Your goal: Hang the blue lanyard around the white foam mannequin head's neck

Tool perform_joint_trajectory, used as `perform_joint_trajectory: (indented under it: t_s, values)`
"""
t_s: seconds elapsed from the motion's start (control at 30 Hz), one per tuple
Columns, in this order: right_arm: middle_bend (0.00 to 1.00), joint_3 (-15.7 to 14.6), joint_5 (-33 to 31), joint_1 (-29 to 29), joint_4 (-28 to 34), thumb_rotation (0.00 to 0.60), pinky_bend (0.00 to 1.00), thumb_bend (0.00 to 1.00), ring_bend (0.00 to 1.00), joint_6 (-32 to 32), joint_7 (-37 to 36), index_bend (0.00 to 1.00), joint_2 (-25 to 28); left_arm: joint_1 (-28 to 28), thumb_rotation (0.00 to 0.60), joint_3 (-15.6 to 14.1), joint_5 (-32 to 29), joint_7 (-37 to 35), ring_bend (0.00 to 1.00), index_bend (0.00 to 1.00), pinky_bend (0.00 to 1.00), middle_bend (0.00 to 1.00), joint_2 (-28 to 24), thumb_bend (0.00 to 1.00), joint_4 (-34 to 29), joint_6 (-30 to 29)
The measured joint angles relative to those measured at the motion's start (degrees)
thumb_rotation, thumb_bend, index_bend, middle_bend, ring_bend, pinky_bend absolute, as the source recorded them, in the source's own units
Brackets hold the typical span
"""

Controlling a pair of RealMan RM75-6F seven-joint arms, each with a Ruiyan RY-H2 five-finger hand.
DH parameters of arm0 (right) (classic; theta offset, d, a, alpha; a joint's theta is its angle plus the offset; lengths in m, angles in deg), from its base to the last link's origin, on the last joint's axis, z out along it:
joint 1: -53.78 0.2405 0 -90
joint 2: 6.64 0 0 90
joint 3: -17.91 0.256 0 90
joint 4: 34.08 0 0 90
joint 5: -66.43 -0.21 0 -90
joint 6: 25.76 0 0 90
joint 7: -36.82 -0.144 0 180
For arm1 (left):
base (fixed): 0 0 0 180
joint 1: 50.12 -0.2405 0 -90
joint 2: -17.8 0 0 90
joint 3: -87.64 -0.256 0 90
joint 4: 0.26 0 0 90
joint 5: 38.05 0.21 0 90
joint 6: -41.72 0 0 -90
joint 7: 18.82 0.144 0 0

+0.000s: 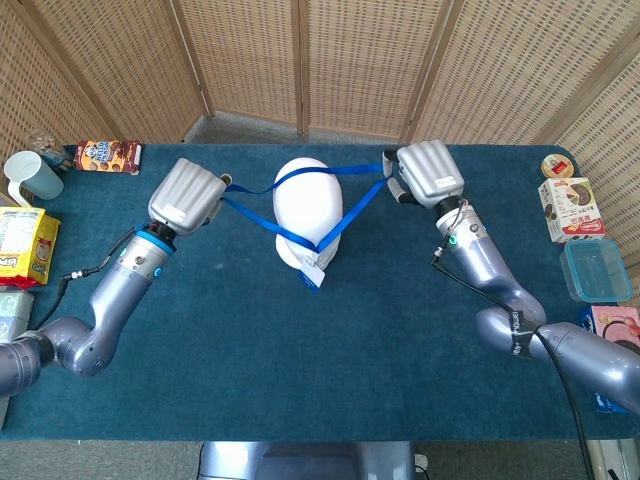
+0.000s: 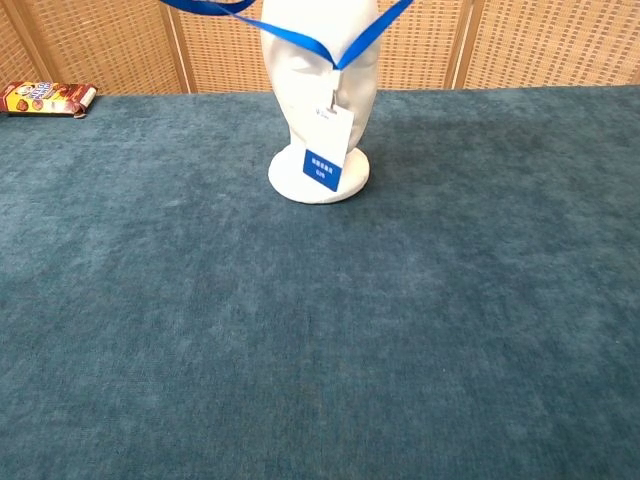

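The white foam mannequin head stands upright at the back middle of the table, shown from the front in the chest view. The blue lanyard is stretched as a loop around it, one strand behind the crown, the other two meeting in a V in front of the face. Its white and blue badge hangs down by the base. My left hand holds the loop's left end, my right hand its right end. Neither hand shows in the chest view.
A snack box lies at the back left, with a pale mug and a yellow packet along the left edge. Boxes and a clear container sit at the right edge. Wicker screens stand behind the table.
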Motion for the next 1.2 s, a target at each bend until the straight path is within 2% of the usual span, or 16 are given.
perform_joint_trajectory:
  t_s: [0.2,0.4,0.43,0.5,0.57,0.67,0.87,0.97,1.2]
  values:
    - [1.0,0.2,-1.8,0.3,-0.3,0.6,1.0,0.53,1.0,1.4,0.2,0.66,0.0,0.6,0.543,0.0,-2.1,1.8,1.0,0.68,1.0,1.0,0.6,0.44,-0.1,0.3]
    - [1.0,0.5,-2.8,0.6,-0.5,0.599,1.0,0.49,1.0,2.3,-0.1,0.62,0.2,0.9,0.511,0.1,-3.8,3.0,1.0,0.68,1.0,1.0,0.6,0.35,-0.4,0.1]
    - [1.0,0.6,-3.0,0.7,-0.6,0.581,1.0,0.48,1.0,2.6,-0.2,0.6,0.2,1.0,0.511,0.1,-4.1,3.3,1.0,0.68,1.0,1.0,0.6,0.32,-0.5,0.1]
    - [1.0,0.7,-3.6,0.8,-0.9,0.502,1.0,0.46,1.0,3.1,-0.4,0.56,0.1,1.1,0.509,0.1,-5.1,4.1,1.0,0.67,1.0,1.0,0.7,0.29,-0.6,-0.1]
    - [1.0,0.8,-4.4,0.9,-1.1,0.361,1.0,0.44,1.0,3.5,-0.6,0.5,0.1,1.2,0.507,0.1,-6.3,5.3,1.0,0.64,1.0,1.0,0.8,0.26,-0.9,-0.5]
    - [1.0,0.9,-5.3,1.1,-1.2,0.217,1.0,0.41,1.0,4.2,-0.7,0.46,0.1,1.5,0.505,0.2,-7.9,6.7,1.0,0.59,1.0,1.0,1.0,0.22,-1.3,-1.4]
    - [1.0,1.2,-7.1,1.4,-1.1,0.036,1.0,0.38,1.0,5.2,-0.9,0.41,0.3,1.8,0.506,0.3,-9.0,7.6,1.0,0.56,1.0,1.0,1.5,0.19,-1.5,-2.6]
    - [1.0,1.2,-7.8,1.5,-1.0,0.002,1.0,0.37,1.0,5.6,-0.9,0.4,0.4,1.9,0.505,0.3,-9.0,7.6,1.0,0.56,1.0,1.0,1.6,0.19,-1.5,-2.9]
    - [1.0,1.2,-9.7,2.3,-0.8,0.0,1.0,0.35,1.0,6.1,-0.3,0.39,0.4,1.6,0.505,0.3,-9.0,7.1,1.0,0.56,1.0,1.0,1.2,0.19,-1.9,-3.4]
